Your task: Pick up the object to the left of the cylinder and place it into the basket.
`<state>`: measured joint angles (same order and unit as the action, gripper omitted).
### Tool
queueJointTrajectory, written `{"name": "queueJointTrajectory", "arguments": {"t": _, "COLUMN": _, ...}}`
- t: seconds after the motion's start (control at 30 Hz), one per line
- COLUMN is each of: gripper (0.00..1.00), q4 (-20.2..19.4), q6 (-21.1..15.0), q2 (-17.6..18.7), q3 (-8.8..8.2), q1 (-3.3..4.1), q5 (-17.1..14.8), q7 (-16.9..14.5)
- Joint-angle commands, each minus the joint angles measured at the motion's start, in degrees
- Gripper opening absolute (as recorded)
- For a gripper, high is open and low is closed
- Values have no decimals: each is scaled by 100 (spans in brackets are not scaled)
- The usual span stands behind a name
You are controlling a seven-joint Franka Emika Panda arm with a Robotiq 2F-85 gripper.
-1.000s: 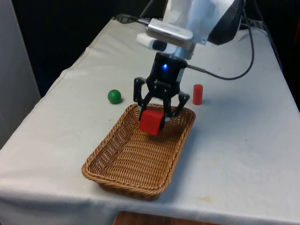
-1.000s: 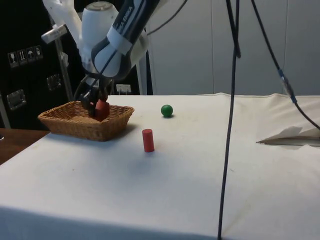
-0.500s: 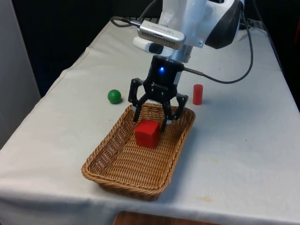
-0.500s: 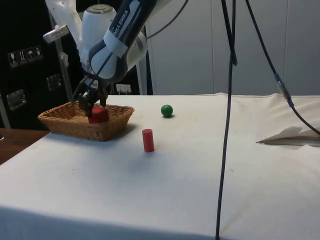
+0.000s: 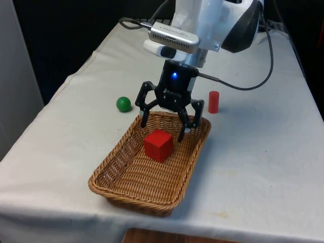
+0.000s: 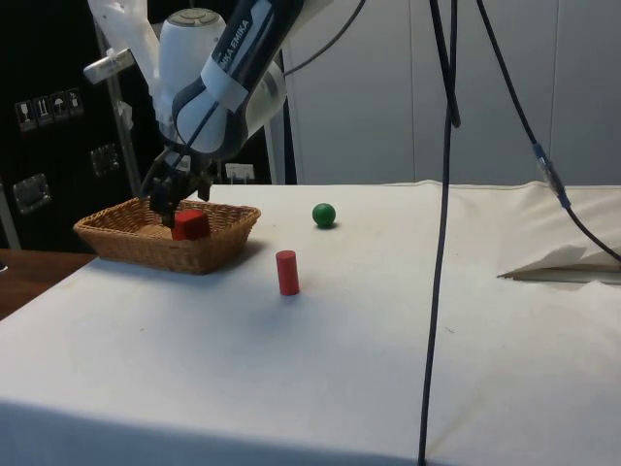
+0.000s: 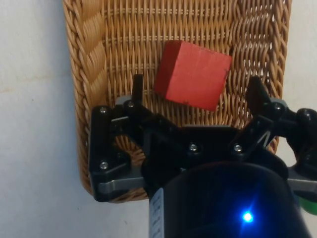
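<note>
The red cube [image 5: 158, 145] now lies on the woven floor of the basket [image 5: 112, 177], tipped slightly on its weave; a second ago it hung clamped in the hand [image 5: 163, 122], and half a second ago it had just dropped free. The hand hovers directly above it with its fingers spread wide and nothing between them, as the wrist view confirms, the cube sitting clear of both fingertips [image 7: 137, 82]. That suggests the placing step is done and only the retreat remains. The red cylinder [image 5: 213, 102] stands upright on the bench [image 5: 263, 152] just beyond the basket's far corner, and the green ball [image 5: 123, 104] rests near it on the front view's left. White lettering on the arm's dark band in the side view probably reads "EMIKA", though it is hard to make out.
</note>
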<state>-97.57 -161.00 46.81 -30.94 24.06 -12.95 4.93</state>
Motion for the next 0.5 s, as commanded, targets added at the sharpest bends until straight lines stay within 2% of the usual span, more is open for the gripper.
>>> {"name": "queueJointTrajectory", "arguments": {"t": 0.0, "gripper": 100, "q4": 6, "q6": -40, "q2": 11, "q3": 6, "q1": -11, "q5": -11, "q7": 0}}
{"name": "queueJointTrajectory", "arguments": {"t": 0.2, "gripper": 100, "q4": 6, "q6": 0, "q2": -29, "q3": -29, "q1": 6, "q5": -46, "q7": 6}}
{"name": "queueJointTrajectory", "arguments": {"t": 0.23, "gripper": 100, "q4": -29, "q6": 0, "q2": -120, "q3": 0, "q1": -11, "q5": -74, "q7": -23}}
{"name": "queueJointTrajectory", "arguments": {"t": 0.47, "gripper": 100, "q4": -115, "q6": 46, "q2": -355, "q3": -29, "q1": -6, "q5": -115, "q7": -23}}
